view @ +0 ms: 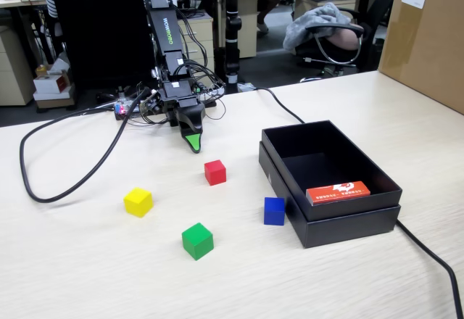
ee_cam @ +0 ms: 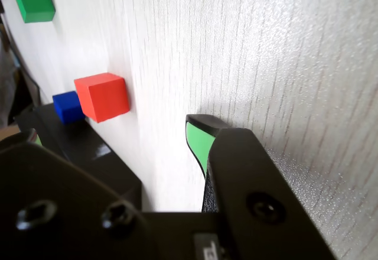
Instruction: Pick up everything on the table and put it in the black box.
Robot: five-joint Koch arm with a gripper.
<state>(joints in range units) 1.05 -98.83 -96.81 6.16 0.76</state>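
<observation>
Right now 4 cubes lie loose on the table (view: 87,275), none of them in the box (view: 330,221). The red cube (view: 214,172) is nearest the gripper (view: 193,143), just in front of its green-padded tip in the fixed view and clear of it; in the wrist view it (ee_cam: 103,97) sits to the upper left of the tip, apart from it. The blue cube (view: 274,211) rests just beside the box's near left wall. The green cube (view: 197,241) lies furthest forward, between the yellow and blue ones, and the yellow cube (view: 138,201) is off to the left, well apart from the box. Inside the box, against its front wall, lies an orange card (view: 338,192) with white print.

The gripper points down at the table with its tip close to the surface, holding nothing. Only 1 green tip (ee_cam: 199,140) shows plainly in either view, so I cannot tell how far the jaws stand apart. A black cable (view: 65,163) loops across the table left of the arm, and another runs past the box's right side.
</observation>
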